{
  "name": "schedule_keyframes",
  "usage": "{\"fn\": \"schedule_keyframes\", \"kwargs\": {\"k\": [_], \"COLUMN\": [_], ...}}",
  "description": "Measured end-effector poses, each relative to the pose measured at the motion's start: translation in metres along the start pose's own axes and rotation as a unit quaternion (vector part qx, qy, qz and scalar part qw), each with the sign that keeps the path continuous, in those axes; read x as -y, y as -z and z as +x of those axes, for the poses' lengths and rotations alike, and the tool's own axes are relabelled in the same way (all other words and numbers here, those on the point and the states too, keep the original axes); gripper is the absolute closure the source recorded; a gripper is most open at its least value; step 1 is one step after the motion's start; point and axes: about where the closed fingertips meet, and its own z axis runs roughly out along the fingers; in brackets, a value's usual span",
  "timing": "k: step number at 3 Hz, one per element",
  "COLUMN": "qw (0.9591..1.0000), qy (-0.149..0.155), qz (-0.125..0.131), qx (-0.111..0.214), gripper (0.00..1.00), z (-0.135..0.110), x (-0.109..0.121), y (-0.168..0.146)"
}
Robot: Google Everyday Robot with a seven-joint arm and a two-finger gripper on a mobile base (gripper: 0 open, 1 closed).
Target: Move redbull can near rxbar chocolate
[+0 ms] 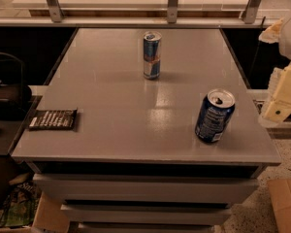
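The redbull can (152, 55) stands upright at the far middle of the grey table (136, 106); it is slim, blue and silver with a red mark. The rxbar chocolate (53, 119) lies flat at the table's near left edge, dark with rows of pale text. My gripper (282, 101) is at the right edge of the view, pale yellow, beyond the table's right side and well away from both. Nothing is in it that I can see.
A wider dark blue can (214, 115) with white text stands near the table's front right. A railing with metal posts (172, 4) runs behind the table. A cardboard box (286, 203) sits on the floor at lower right. A dark chair (7, 91) is at left.
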Motion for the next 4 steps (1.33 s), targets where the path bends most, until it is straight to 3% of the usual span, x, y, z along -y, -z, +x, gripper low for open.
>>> {"fn": "schedule_keyframes", "kwargs": {"k": [2,4], "qw": [0.9999,0.9988], "qy": [-0.003,-0.008], "qz": [0.006,0.014], "qx": [0.013,0.047], "gripper": [0.0,0.0], "z": [-0.004,-0.022], "x": [0.007,0.045], "y": [-0.001,-0.021]}}
